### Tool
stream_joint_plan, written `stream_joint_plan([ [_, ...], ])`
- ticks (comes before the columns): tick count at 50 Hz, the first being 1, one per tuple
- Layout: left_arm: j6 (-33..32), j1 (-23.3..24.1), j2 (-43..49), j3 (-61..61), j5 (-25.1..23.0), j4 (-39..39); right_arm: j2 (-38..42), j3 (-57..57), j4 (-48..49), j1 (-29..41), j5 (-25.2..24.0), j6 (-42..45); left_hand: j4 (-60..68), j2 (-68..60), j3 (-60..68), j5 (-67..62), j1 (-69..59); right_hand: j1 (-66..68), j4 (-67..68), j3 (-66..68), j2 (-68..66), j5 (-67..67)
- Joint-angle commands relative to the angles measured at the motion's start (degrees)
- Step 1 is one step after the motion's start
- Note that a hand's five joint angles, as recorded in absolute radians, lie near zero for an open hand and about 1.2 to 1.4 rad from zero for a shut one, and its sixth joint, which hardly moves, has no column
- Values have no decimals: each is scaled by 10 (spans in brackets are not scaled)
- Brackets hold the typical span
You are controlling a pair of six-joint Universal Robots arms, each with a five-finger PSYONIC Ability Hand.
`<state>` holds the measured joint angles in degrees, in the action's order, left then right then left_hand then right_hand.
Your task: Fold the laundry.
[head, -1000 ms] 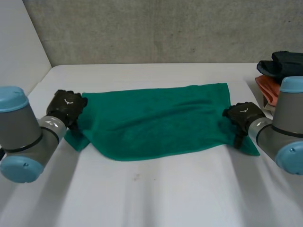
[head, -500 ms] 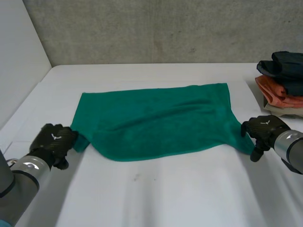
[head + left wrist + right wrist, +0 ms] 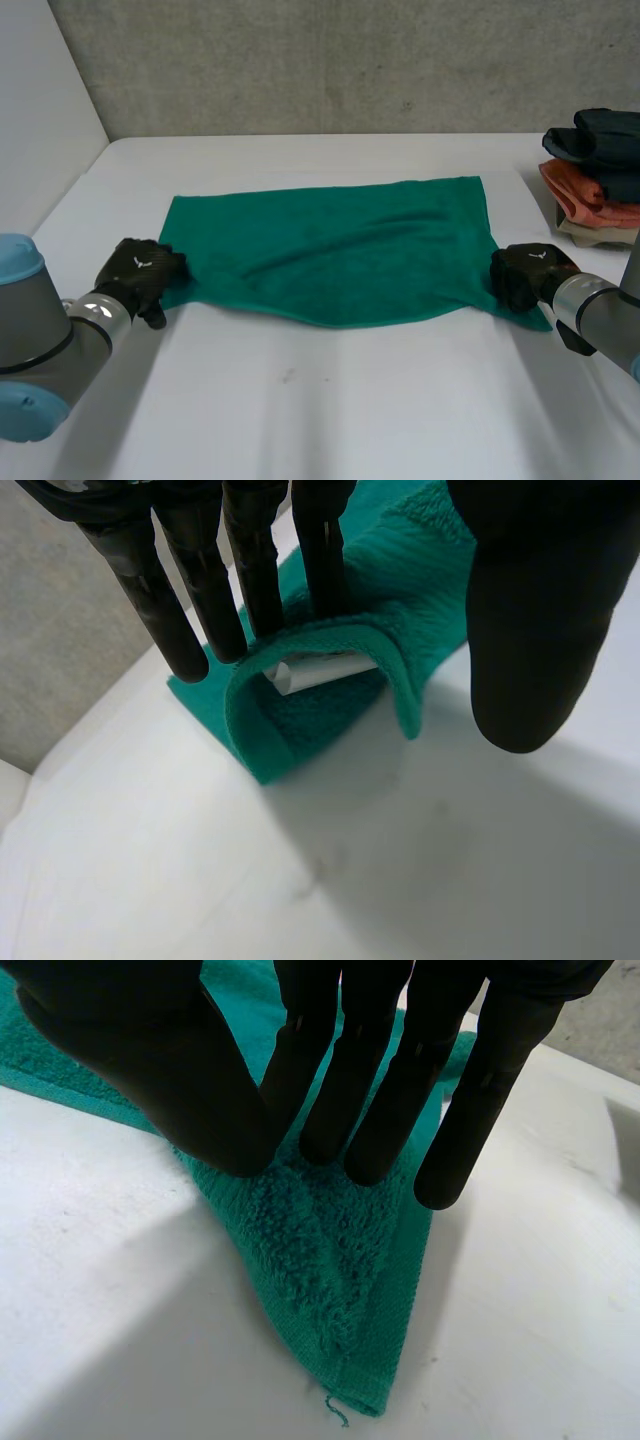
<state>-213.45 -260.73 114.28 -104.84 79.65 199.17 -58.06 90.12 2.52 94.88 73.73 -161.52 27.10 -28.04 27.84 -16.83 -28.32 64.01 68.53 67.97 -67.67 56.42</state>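
A green terry towel (image 3: 330,250) lies spread flat on the white table (image 3: 330,400). The left hand (image 3: 140,272) rests straight fingers (image 3: 250,570) on the towel's curled near-left corner, thumb apart; a white label (image 3: 318,671) in the curl bears no legible writing. The right hand (image 3: 524,274) rests thumb and straight fingers on the near-right corner.

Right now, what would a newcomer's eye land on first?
The green towel spread across the white table, with the left hand and right hand on its two near corners. Next, the stack of folded clothes at the table's right edge.
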Motion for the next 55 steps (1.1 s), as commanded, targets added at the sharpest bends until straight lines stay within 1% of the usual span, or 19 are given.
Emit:
stream_joint_plan([
  [1, -6, 1, 35, 27, -1, 38, -5, 17, 8, 2, 1, 0, 23, -13, 15, -26, -11, 160, 115, 120, -123, 136],
  [12, -8, 7, 95, 82, 2, 41, -6, 15, 7, 6, 5, 2, 31, -22, 24, -34, -19, 160, 115, 120, -123, 136],
  [19, -9, 9, 125, 122, 2, 41, -5, 10, 7, 6, 5, 3, 73, -64, 66, -76, -61, 160, 115, 120, -123, 136],
  [20, -9, 10, 128, 126, 2, 41, -5, 11, 7, 6, 5, 3, 92, -82, 84, -94, -79, 160, 115, 120, -123, 136],
  [21, -9, 14, 132, 134, 1, 40, -4, 11, 7, 6, 5, 3, 149, -139, 141, -151, -136, 160, 115, 120, -123, 136],
  [24, -8, 25, 134, 147, 2, 39, -4, 12, 6, 6, 5, 7, 231, -222, 224, -234, -219, 160, 115, 120, -123, 136],
  [28, -7, 34, 133, 144, 2, 37, -4, 12, 6, 6, 5, 12, 319, -309, 311, -321, -306, 160, 115, 120, -123, 136],
  [33, -4, 48, 124, 134, 1, 35, -5, 12, 4, 6, 5, 20, 319, -310, 312, -322, -307, 160, 115, 120, -123, 136],
  [41, -8, 51, 117, 130, 2, 35, -3, 11, 4, 7, 6, 36, 319, -310, 312, -322, -307, 160, 115, 120, -123, 136],
  [43, -9, 51, 118, 131, 2, 35, -2, 11, 4, 8, 6, 38, 361, -351, 353, -363, -348, 160, 115, 120, -123, 136],
  [44, -8, 50, 117, 131, 2, 35, -2, 11, 4, 8, 6, 40, 527, -518, 520, -530, -515, 160, 115, 120, -123, 136],
  [46, -8, 50, 115, 129, 4, 35, -3, 10, 2, 9, 6, 45, 529, -520, 522, -532, -517, 160, 115, 120, -123, 136],
  [47, -8, 50, 111, 127, 6, 35, -5, 9, -1, 9, 11, 53, 529, -520, 522, -532, -517, 160, 115, 120, -123, 136],
  [50, 0, 44, 59, 109, 17, 32, -11, 9, -16, 10, 27, 81, 529, -520, 522, -532, -517, 160, 115, 120, -123, 136],
  [51, 1, 44, 40, 98, 19, 27, -25, 10, -38, 10, 43, 113, 529, -520, 522, -532, -517, 160, 115, 120, -123, 136],
  [52, 1, 44, -1, 72, 21, 13, -36, 12, -53, 10, 53, 133, 529, -520, 522, -532, -517, 160, 115, 120, -123, 136],
  [54, -1, 44, -33, 47, 20, -4, -66, 18, -87, 11, 69, 174, 529, -520, 522, -532, -517, 160, 115, 120, -123, 136],
  [55, -6, 44, -68, 18, 19, -30, -97, 23, -118, 9, 83, 214, 529, -520, 522, -532, -517, 160, 115, 120, -123, 136],
])
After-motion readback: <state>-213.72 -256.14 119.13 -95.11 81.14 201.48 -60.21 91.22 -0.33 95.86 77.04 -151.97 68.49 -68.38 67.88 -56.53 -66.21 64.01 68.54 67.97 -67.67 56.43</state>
